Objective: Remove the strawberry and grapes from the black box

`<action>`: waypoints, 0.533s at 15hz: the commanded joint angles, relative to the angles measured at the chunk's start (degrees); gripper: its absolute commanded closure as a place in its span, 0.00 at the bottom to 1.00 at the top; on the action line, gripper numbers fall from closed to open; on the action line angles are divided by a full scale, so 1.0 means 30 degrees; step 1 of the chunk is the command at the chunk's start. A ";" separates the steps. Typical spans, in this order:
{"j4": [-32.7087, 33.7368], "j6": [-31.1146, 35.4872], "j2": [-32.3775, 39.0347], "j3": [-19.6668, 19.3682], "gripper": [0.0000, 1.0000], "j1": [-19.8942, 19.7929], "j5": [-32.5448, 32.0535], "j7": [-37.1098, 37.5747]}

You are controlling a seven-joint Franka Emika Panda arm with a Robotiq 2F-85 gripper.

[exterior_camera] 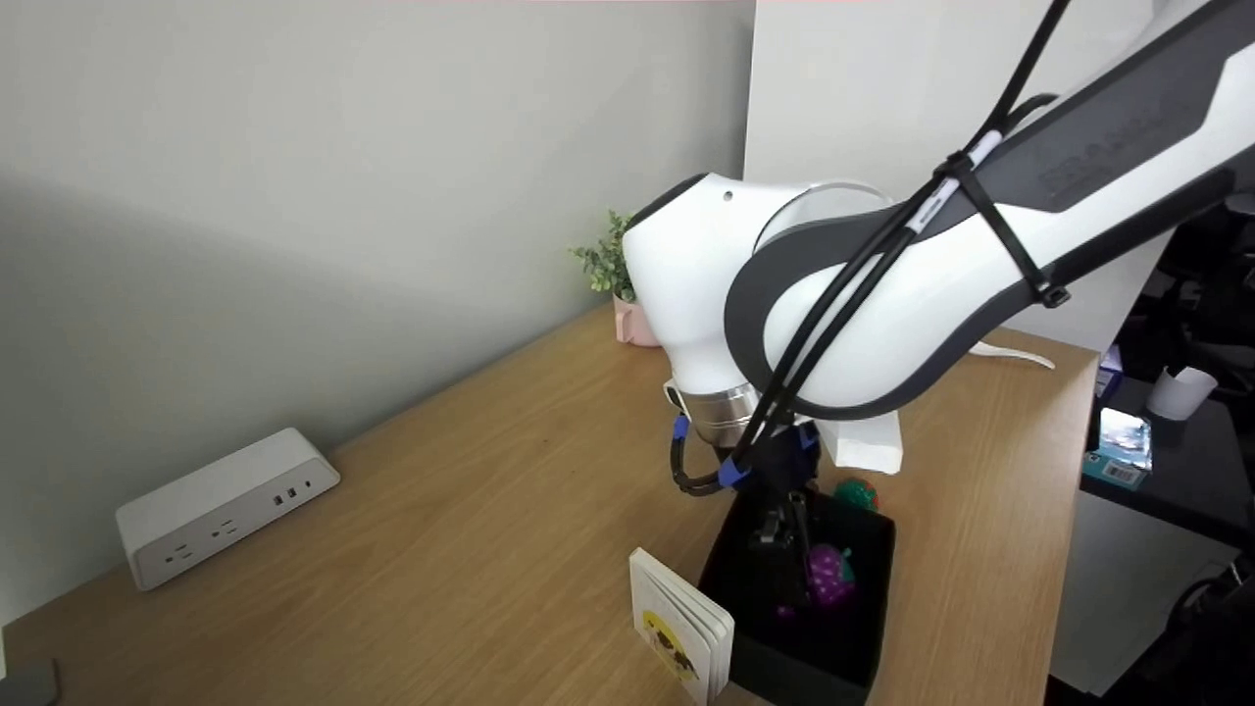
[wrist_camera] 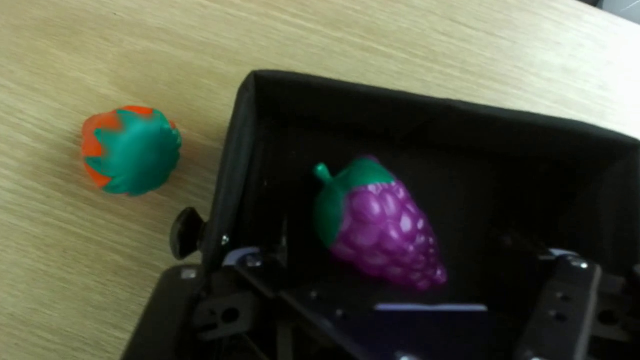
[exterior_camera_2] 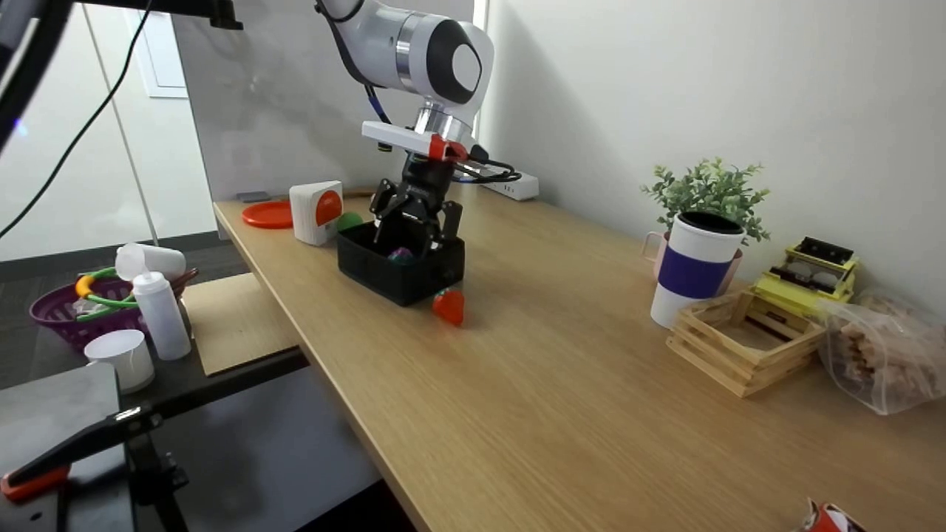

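Low in the wrist view, the gripper stands spread over the black box. Inside, the grapes slant, stem upper left, tip lower right, bare floor rightward; the strawberry sits outside, upper left.

In the wrist view I saw the grapes inside the box. There, the strawberry lay left of it, on the table.

In an exterior view, the arm partly hides the plant at the back edge of the desk. Nearer the front edge, in an exterior view, the box hides part of the grapes. The wrist view cuts off the end effector.
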 commanded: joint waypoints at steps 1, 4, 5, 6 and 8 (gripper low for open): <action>0.1047 -0.0799 0.0704 0.0071 0.00 -0.0096 0.0283 -0.0595; 0.1404 -0.0930 0.1074 0.0069 0.00 -0.0192 0.0374 -0.0740; 0.1523 -0.0993 0.1196 0.0070 0.00 -0.0198 0.0390 -0.0761; 0.1590 -0.1034 0.1274 0.0070 0.00 -0.0198 0.0391 -0.0789; 0.1737 -0.1206 0.1332 0.0061 0.26 -0.0179 0.0370 -0.0781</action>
